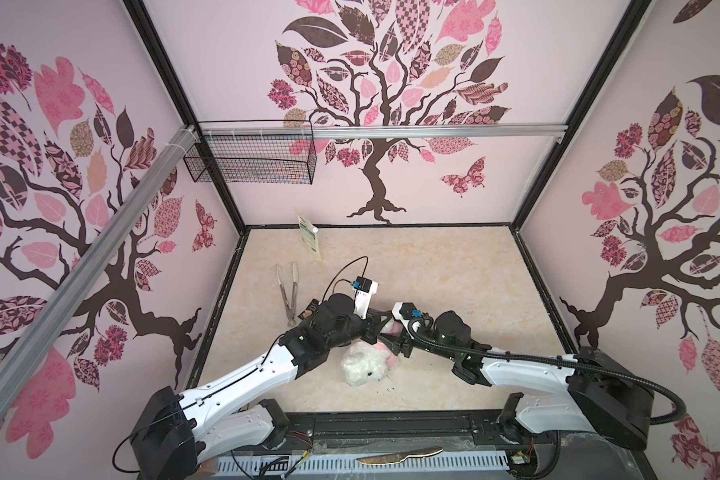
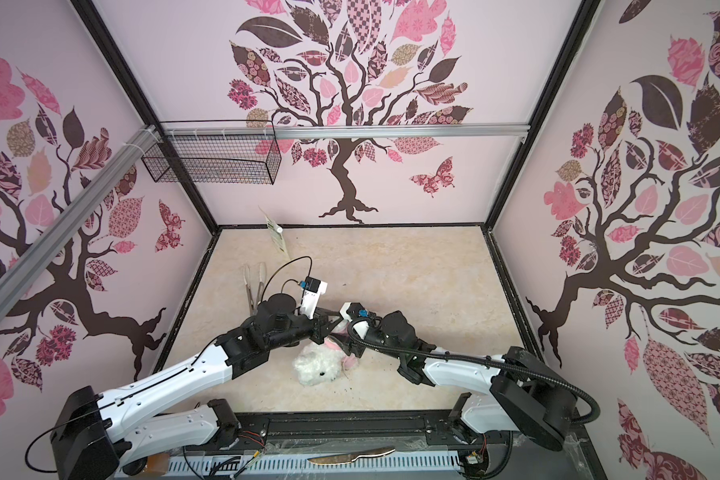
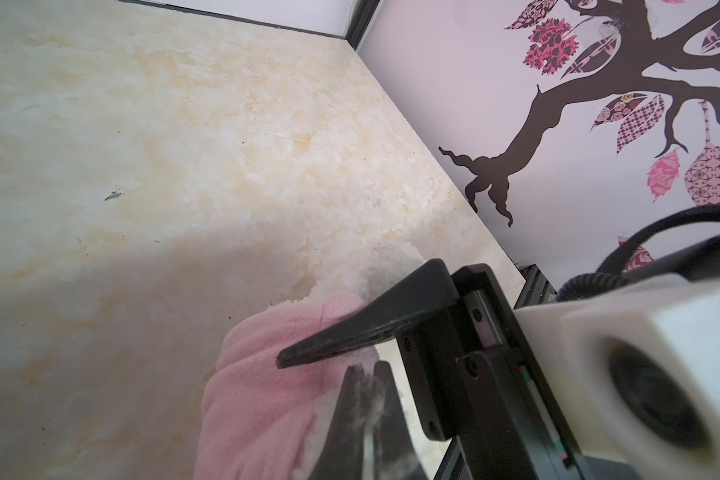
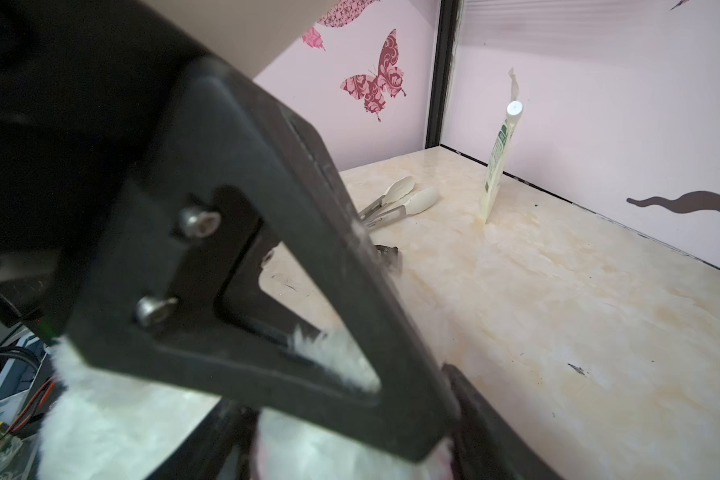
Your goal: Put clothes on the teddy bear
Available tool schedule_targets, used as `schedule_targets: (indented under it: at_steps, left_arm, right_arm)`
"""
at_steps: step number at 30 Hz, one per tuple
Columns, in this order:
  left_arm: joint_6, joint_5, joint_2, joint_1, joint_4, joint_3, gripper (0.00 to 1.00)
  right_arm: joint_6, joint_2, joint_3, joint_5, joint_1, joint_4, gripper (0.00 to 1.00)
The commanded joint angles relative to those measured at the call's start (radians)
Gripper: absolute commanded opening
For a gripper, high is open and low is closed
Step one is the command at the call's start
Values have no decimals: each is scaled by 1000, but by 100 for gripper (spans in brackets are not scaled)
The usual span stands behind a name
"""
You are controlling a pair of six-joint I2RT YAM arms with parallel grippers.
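Observation:
The teddy bear (image 1: pixel 364 365) (image 2: pixel 316 363), white and fluffy, lies near the table's front middle with its face toward the front edge. The pink hoodie (image 3: pixel 267 395) (image 1: pixel 391 329) is bunched over its far end. My left gripper (image 3: pixel 366 368) (image 1: pixel 385 326) is shut at the hoodie's edge, with whitish fluff pinched between its tips. My right gripper (image 4: pixel 341 415) (image 1: pixel 393 345) meets it from the right. Its jaws stand wide apart with white fur (image 4: pixel 100 415) and a pink edge between them. One of its fingers (image 3: pixel 350 338) lies over the hoodie. The bear's far end is mostly hidden under both grippers.
Metal tongs (image 1: pixel 287 295) lie at the left of the table and a standing tube (image 1: pixel 310 239) is near the back wall. A wire basket (image 1: pixel 250 153) hangs on the back rail. A knife (image 1: pixel 400 456) rests on the front ledge. Walls close in on three sides.

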Motion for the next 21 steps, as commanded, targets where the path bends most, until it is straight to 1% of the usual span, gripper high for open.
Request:
schedule_targets:
  at_steps: [1, 4, 7, 10, 16, 21]
  left_arm:
    - [-26, 18, 3, -8, 53, 3, 0]
    - [-56, 46, -12, -8, 54, 18, 0]
    - [-93, 57, -46, -8, 67, 34, 0]
    - [-125, 43, -85, -8, 93, 49, 0]
    - [-176, 47, -126, 10, 123, 73, 0]
    - [-229, 49, -147, 72, 135, 50, 0]
  right_arm:
    - [26, 55, 29, 42, 4, 77, 66]
    - [20, 108, -9, 97, 5, 122, 61]
    - [37, 153, -59, 125, 5, 185, 59]
    - [68, 172, -78, 120, 5, 190, 59]
    - [101, 172, -107, 118, 4, 180, 66]
    - [104, 134, -123, 102, 5, 165, 69]
